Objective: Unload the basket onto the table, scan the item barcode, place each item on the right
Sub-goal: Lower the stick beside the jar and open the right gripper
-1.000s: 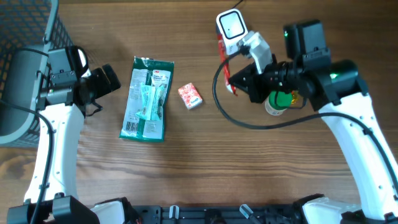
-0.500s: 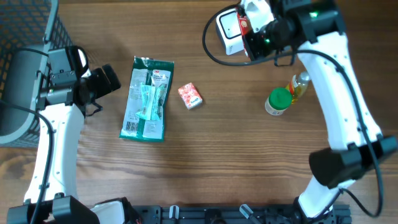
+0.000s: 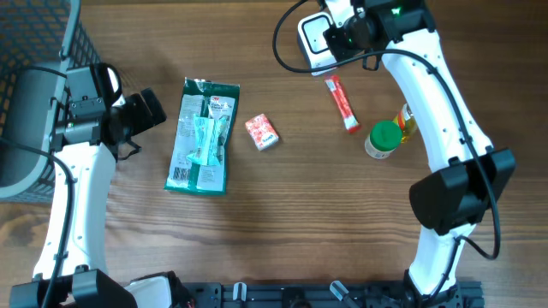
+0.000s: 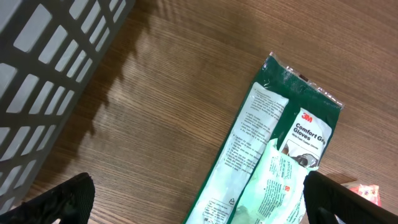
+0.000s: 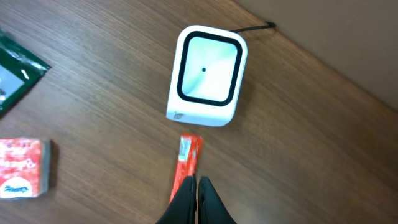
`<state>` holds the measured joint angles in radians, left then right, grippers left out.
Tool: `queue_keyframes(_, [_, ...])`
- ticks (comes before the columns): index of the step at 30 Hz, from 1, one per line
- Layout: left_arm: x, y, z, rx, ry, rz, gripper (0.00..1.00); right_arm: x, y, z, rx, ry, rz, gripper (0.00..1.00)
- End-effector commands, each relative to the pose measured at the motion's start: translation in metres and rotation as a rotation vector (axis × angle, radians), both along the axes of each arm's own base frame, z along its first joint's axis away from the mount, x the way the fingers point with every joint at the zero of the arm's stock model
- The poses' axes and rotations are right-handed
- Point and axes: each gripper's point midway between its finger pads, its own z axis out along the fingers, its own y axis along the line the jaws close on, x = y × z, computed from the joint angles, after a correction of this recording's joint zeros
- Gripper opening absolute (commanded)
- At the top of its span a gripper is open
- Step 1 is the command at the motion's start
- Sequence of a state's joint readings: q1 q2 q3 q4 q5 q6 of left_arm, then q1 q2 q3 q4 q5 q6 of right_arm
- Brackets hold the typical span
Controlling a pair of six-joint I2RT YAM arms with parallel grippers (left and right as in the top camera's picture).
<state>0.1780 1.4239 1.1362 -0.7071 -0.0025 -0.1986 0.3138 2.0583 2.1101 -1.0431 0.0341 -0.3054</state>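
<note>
right wrist shows the right gripper (image 5: 196,183) shut over red packet (image 5: 188,155).

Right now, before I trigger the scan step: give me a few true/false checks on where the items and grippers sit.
1. The red stick packet lies on the table between the scanner and the green-capped bottle. True.
2. The left gripper is shut on the glove package. False: it is open, beside the package and holding nothing.
3. The red and white box sits on top of the scanner. False: it lies on the table, just right of the glove package.
4. The right gripper is shut. True.
</note>
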Motion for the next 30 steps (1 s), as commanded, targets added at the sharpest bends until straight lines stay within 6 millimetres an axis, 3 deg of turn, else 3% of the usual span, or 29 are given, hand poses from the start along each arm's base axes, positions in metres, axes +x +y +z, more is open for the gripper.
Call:
queue_keyframes(1, [0.001, 0.002, 0.003, 0.011, -0.007, -0.005, 1.00, 0.009, -0.002, -0.020, -0.046, 0.018, 0.009, 0.04])
queue_keyframes(4, [0.001, 0.002, 0.003, 0.011, -0.007, -0.005, 1.00, 0.002, -0.005, -0.039, -0.039, 0.091, -0.037, 0.07])
queue_keyframes(7, [0.001, 0.002, 0.003, 0.011, -0.007, -0.005, 1.00, -0.020, -0.012, -0.067, -0.078, 0.228, -0.055, 0.25])
queue_keyframes(11, [0.001, 0.002, 0.003, 0.011, -0.007, -0.005, 1.00, -0.047, -0.026, -0.096, -0.116, 0.366, -0.085, 0.32])
queue_keyframes(15, [0.001, 0.002, 0.003, 0.011, -0.007, -0.005, 1.00, -0.076, -0.050, -0.132, -0.120, 0.511, -0.227, 0.40])
queue_keyframes(19, [0.001, 0.002, 0.003, 0.011, -0.007, -0.005, 1.00, -0.085, -0.054, -0.167, -0.057, 0.561, -0.256, 0.45])
queue_keyframes(24, [0.001, 0.002, 0.003, 0.011, -0.007, -0.005, 1.00, -0.073, -0.052, -0.190, -0.035, 0.497, -0.228, 0.41])
queue_keyframes(26, [0.001, 0.002, 0.003, 0.011, -0.007, -0.005, 1.00, -0.078, -0.053, -0.192, -0.041, 0.513, -0.229, 0.36])
queue_keyframes(30, [0.001, 0.002, 0.003, 0.011, -0.007, -0.005, 1.00, -0.089, -0.056, -0.204, -0.057, 0.546, -0.234, 0.36])
